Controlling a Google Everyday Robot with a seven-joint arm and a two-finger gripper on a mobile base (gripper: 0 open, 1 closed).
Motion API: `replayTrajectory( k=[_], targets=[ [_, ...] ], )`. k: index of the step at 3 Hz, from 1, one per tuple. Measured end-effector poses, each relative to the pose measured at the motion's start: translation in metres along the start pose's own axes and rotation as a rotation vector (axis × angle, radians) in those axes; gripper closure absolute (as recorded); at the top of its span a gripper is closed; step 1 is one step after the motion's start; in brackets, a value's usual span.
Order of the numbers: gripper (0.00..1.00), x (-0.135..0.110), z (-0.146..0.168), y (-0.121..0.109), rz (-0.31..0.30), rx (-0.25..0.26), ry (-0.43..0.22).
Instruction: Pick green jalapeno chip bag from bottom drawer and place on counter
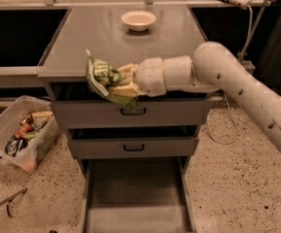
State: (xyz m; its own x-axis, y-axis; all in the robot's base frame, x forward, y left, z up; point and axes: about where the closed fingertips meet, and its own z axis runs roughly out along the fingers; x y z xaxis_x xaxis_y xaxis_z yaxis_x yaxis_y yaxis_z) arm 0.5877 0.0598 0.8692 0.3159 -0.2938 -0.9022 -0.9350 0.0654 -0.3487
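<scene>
My gripper is shut on the green jalapeno chip bag and holds it in the air at the front edge of the counter, left of centre. The bag is crumpled and tilted, its top at counter height. The white arm reaches in from the right. The bottom drawer stands pulled open below, its grey floor bare.
A white bowl sits at the back of the counter. Two shallower drawers with black handles are shut above the open one. A clear plastic bin with snack packets lies on the speckled floor at the left. A cable hangs at the right.
</scene>
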Motion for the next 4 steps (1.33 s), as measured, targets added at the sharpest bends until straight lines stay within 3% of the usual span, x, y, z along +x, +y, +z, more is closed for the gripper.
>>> replayTrajectory(
  k=[1, 2, 3, 4],
  targets=[
    [1.0, -0.053, 0.001, -0.036, -0.072, -0.031, -0.067],
    [1.0, -0.073, -0.012, -0.06, -0.099, 0.014, -0.092],
    [1.0, -0.073, -0.012, -0.06, -0.099, 0.014, -0.092],
    [1.0, -0.082, -0.016, -0.082, -0.139, 0.043, -0.12]
  ],
)
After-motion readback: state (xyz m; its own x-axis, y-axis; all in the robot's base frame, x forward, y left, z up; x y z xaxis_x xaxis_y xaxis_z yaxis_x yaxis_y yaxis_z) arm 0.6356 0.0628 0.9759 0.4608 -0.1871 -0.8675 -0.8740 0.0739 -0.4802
